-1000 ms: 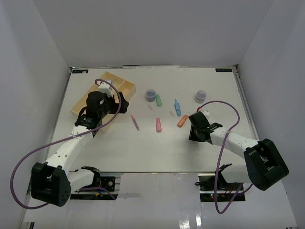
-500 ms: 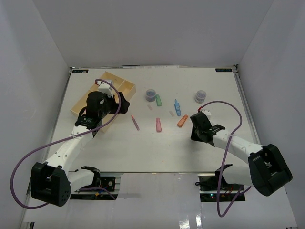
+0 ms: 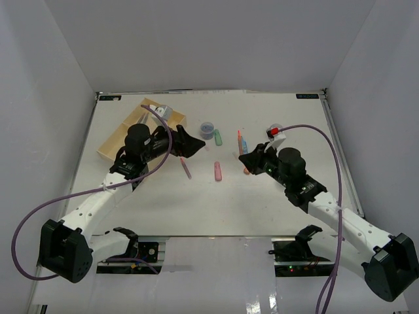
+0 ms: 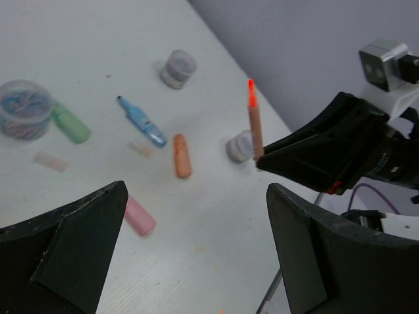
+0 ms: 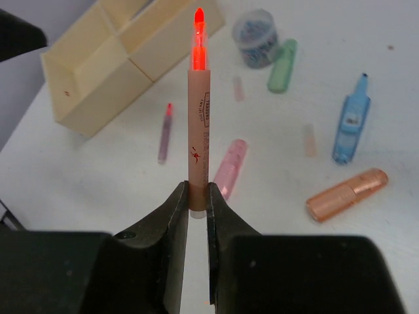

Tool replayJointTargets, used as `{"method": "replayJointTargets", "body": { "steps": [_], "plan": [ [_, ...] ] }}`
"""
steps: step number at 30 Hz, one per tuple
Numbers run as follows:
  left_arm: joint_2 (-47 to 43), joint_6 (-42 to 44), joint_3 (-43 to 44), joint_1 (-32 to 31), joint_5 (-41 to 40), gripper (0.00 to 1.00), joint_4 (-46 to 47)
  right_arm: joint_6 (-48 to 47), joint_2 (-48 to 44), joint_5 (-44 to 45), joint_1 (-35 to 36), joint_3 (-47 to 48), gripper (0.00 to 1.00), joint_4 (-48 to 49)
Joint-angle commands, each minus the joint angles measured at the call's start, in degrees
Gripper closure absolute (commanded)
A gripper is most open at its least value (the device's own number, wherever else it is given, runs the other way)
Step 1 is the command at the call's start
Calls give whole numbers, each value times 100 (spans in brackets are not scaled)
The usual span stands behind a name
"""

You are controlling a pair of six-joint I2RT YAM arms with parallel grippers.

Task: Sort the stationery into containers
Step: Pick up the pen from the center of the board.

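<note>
Sorting barely begun, by my reading; slim grey pens seen in one compartment of the tray (image 5: 98, 85); the other compartments the right wrist view shows look bare, though the left arm (image 3: 98, 196) hides much of the tray from above.

Just beside the tray the left gripper (image 4: 196, 196) hangs over the table (image 3: 163, 203), spread wide, holding nothing; the right gripper (image 5: 198, 203) is pinched tight on the orange pen (image 5: 198, 118), upright, tip up, off the table, well apart from the tray.

Left to place, all lying on the table:
- three jars (image 4: 178, 67), among them the blue-filled jar (image 5: 256, 36)
- green marker (image 5: 281, 65) just beside that jar; blue marker (image 5: 350, 118); orange marker (image 5: 347, 193); pink marker (image 5: 230, 167)
- thin pink pen (image 5: 164, 133), nearest the tray
</note>
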Motion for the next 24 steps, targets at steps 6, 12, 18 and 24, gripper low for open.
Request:
{"method": "replayJointTargets", "body": {
  "steps": [6,12,18,24],
  "plan": [
    [285,-1181,43,-586,510,3,2161,-147,209,-831,393,377,92,2212],
    [584,-1234,61,-911,343,6,2679,108,367,-1094,411,368,92,2626],
    [865,-1287,26,-1070,299,19,3250,346,516,-1314,428,385,92,2890],
    [1129,-1305,131,-1219,342,25,3444,442,596,-1473,463,368,92,3084]
  ]
}}
